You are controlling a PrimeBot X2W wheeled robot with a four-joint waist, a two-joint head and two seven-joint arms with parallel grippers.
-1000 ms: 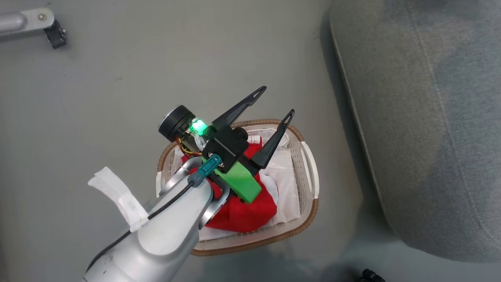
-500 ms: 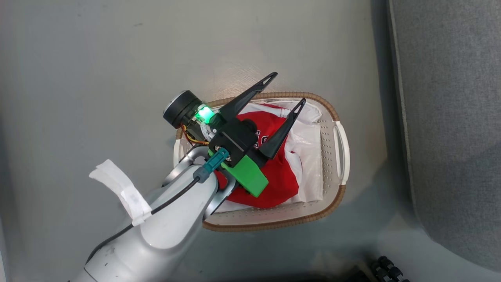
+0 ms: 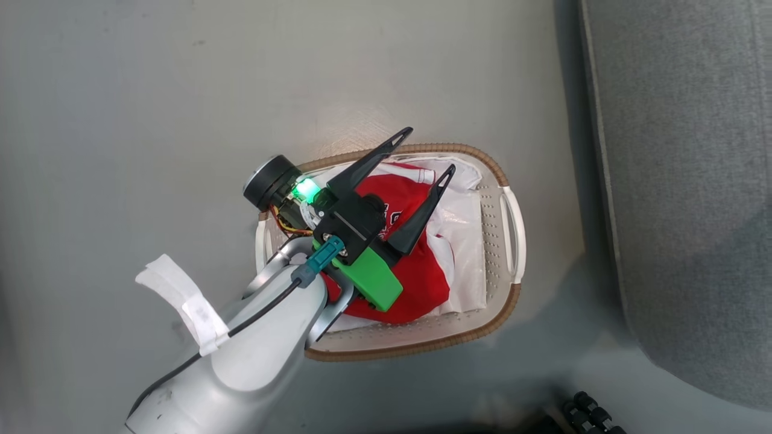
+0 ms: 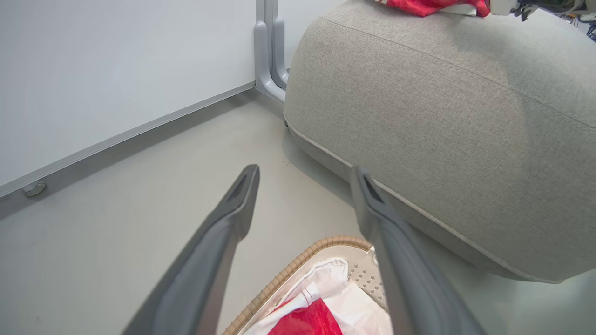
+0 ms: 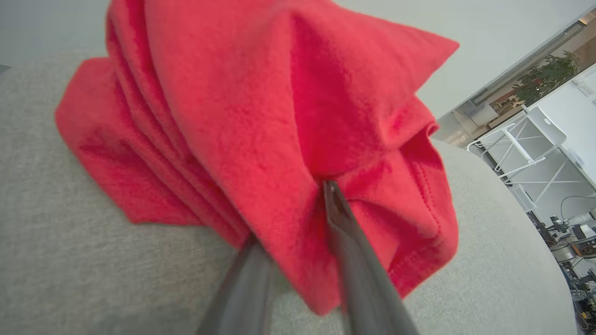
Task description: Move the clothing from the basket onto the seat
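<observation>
The cream basket (image 3: pixel 458 146) with its brown rim stands on the grey floor, left of the grey seat (image 3: pixel 693 181). Red clothing (image 3: pixel 422 283) with white trim lies in it on a white glossy liner (image 3: pixel 467 229). My left gripper (image 3: pixel 429 149) hovers open over the basket's far end, holding nothing. In the left wrist view the left gripper (image 4: pixel 307 170) points over the basket rim (image 4: pixel 298 265) toward the seat (image 4: pixel 442 139). My right gripper (image 5: pixel 293 218) is opening on a bunched red garment (image 5: pixel 260 116) that rests on the seat (image 5: pixel 70 270).
A grey wall panel with a metal foot (image 4: pixel 270 60) stands behind the seat. Black wheels (image 3: pixel 588 413) show at the bottom edge of the head view. A red garment (image 4: pixel 428 5) lies on top of the seat. Bare floor surrounds the basket.
The head camera has swung, so basket and seat shifted in the picture. My left gripper stays open over the basket, holding nothing.
</observation>
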